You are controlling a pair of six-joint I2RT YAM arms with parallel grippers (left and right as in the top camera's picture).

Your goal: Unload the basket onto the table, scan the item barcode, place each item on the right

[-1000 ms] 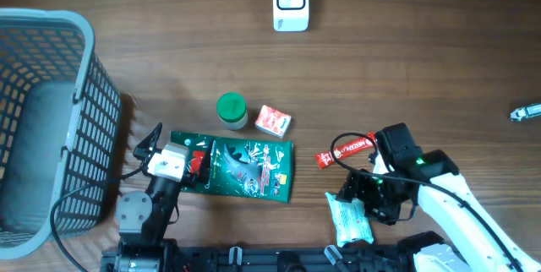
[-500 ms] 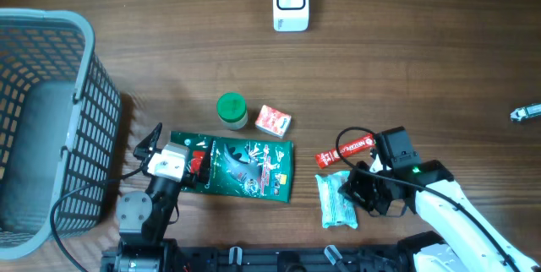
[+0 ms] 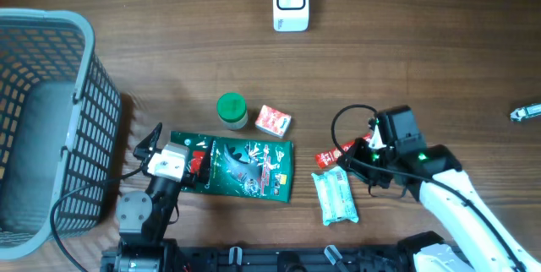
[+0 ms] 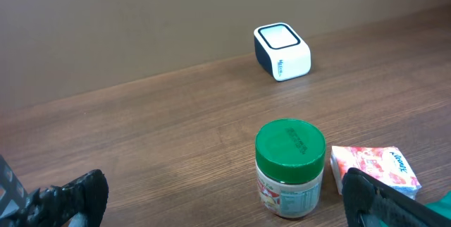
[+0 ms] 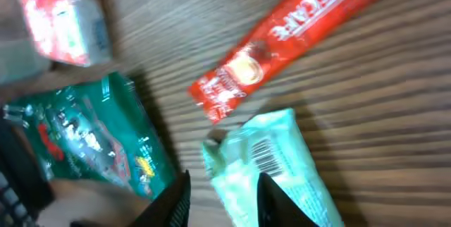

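right gripper (image 5: 222,193): fingers part-way apart with a narrow gap, poised over the top end of the pale green packet (image 3: 336,196). You see nothing clamped, and the packet shows between the fingers.
left gripper (image 4: 222,188): wide open and empty, held well above the table by the green pouch (image 3: 247,168).
item location: the packet lies flat on the table (image 3: 169,52), just right of the pouch. Its upper end is touching or just beside the red Nescafé stick (image 5: 296,22); you can't tell which. It is well apart from the scanner (image 3: 290,2) at the far side.
why so: my read is that code-side-up suits a pick and a straight presentation to the scanner window.
item look: crinkly soft wrapper in mint and white, with a black barcode (image 5: 270,154) on the upward face near the sealed end. The right wrist view is blurred and the print is unreadable.
handling: probably limp, so it may droop if you pinch one end.
bystanders: a green-lidded jar (image 4: 289,167) and a red-and-white box (image 4: 373,172) stand beyond the pouch. A grey basket (image 3: 51,23) is at the far left.
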